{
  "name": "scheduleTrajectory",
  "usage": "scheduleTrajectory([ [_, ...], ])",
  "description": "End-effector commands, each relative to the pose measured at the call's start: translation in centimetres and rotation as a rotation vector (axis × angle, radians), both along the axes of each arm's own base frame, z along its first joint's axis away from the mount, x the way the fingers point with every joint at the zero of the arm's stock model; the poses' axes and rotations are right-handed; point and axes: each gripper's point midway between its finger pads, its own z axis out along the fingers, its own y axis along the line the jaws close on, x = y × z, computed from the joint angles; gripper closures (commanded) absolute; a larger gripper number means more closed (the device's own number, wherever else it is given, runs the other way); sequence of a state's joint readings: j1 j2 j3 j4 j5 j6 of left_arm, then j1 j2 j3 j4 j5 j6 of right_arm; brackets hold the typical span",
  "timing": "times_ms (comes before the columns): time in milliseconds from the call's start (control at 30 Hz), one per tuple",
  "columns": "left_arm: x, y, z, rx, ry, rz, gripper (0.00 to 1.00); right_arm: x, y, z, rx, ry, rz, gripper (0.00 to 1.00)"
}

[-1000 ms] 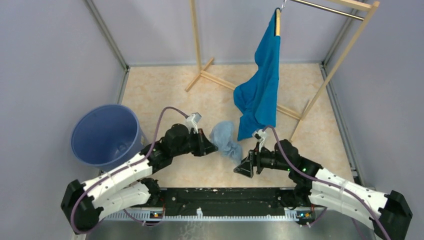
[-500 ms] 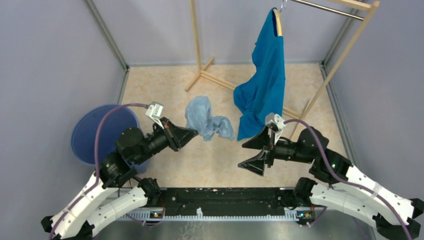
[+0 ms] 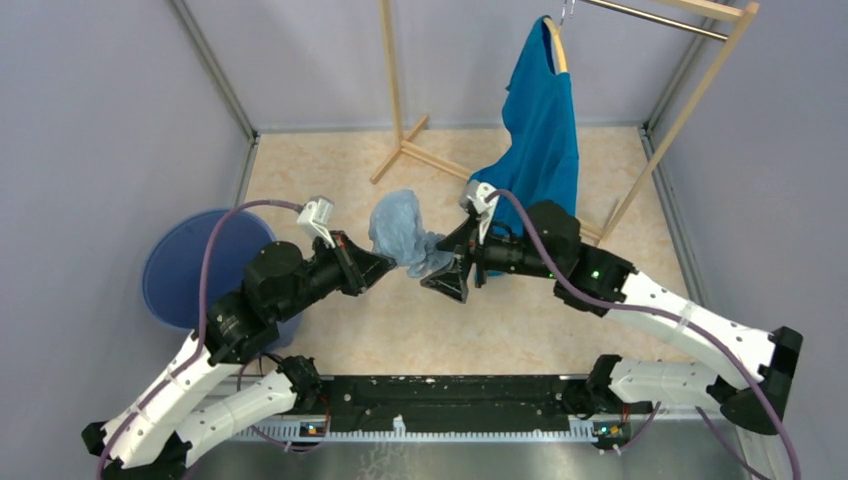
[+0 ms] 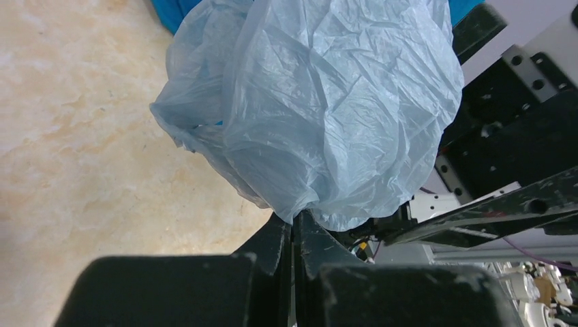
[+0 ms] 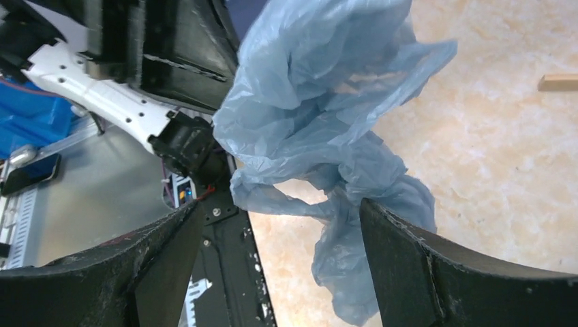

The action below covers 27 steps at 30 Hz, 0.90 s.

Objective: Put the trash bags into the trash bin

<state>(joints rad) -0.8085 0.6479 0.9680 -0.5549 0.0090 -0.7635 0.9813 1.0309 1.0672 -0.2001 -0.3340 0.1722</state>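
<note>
- The trash bag (image 3: 400,230) has been raised higher above the tabletop (image 3: 330,170) over the last second. It is now held in the air by the left gripper (image 3: 392,264), whose jaws are clamped together on a pinch of the film at the bag's lower edge.
- In the left wrist view the bag (image 4: 327,109) balloons out directly ahead of the closed left gripper (image 4: 294,225).
- The right gripper (image 3: 455,262) has been swung in from well apart. Its jaws are spread wide and nothing is gripped by them.
- In the right wrist view the bag (image 5: 313,88) hangs ahead of the right gripper (image 5: 279,204), with its crumpled tail dropping between the parted jaws.
- The trash bin (image 3: 155,275) stands behind the left jaws, partly hidden under the left arm. The bag is not yet over it, so the carry is judged to be barely begun, and a second grip may be intended.
- The tabletop is pale and marbled, closed in by grey walls (image 3: 100,150). Beyond both jaws a wooden rack (image 3: 395,90) carries a blue T-shirt (image 3: 545,130).
</note>
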Motion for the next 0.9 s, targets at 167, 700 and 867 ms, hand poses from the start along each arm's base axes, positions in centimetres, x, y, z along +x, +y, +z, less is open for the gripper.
scheduleTrajectory([
  [167, 2.0, -0.2, 1.6, -0.032, -0.002, 0.084, 1.0, 3.3, 2.8, -0.8, 0.103, 0.085, -0.217, 0.16],
  [700, 3.2, 2.0, 1.4, 0.016, -0.032, 0.207, 1.0, 5.6, -1.5, -8.0, 0.015, 0.102, -0.477, 0.93],
  [867, 3.9, 2.0, 0.6, 0.066, -0.031, 0.225, 1.0, 3.3, -2.3, -12.6, -0.05, 0.194, -0.417, 1.0],
])
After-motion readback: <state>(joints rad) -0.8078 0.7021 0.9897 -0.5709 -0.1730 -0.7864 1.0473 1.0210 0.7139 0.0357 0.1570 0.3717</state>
